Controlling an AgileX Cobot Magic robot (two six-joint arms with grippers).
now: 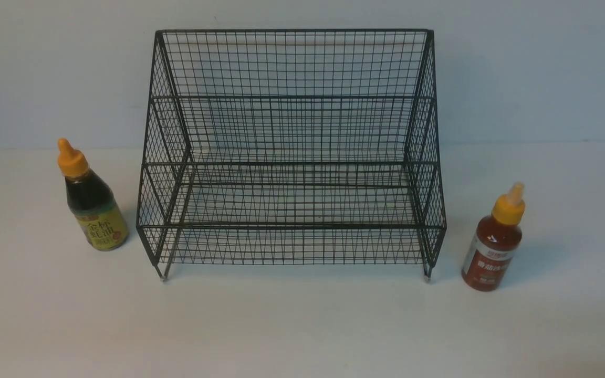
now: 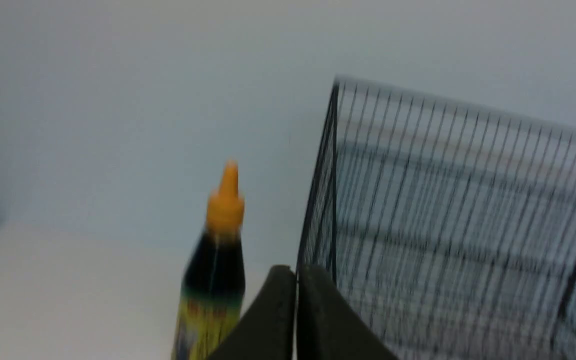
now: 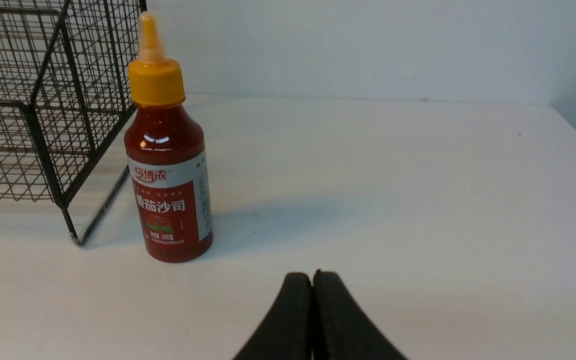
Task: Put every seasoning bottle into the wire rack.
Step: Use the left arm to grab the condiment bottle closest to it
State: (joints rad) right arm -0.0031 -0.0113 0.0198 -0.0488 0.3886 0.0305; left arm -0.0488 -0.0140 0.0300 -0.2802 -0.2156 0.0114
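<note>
Black mesh forms the wire rack (image 1: 292, 227), which we see standing on the white table (image 1: 302, 325) between the two bottles. The dark seasoning bottle (image 1: 94, 205) is upright just off its left side and the red sauce bottle (image 1: 494, 247) upright near its right front foot, both outside it. Our left gripper (image 2: 296, 275) and right gripper (image 3: 313, 277) each have their jaws pressed together, apart from the bottles.

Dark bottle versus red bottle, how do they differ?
The dark bottle holds dark liquid; the red bottle holds red sauce. The dark bottle's label is yellow-green; the red bottle's is white and red. The dark bottle stands left of the rack, the red bottle right. Both stand upright on the table, outside the rack, with orange-yellow nozzle caps.
</note>
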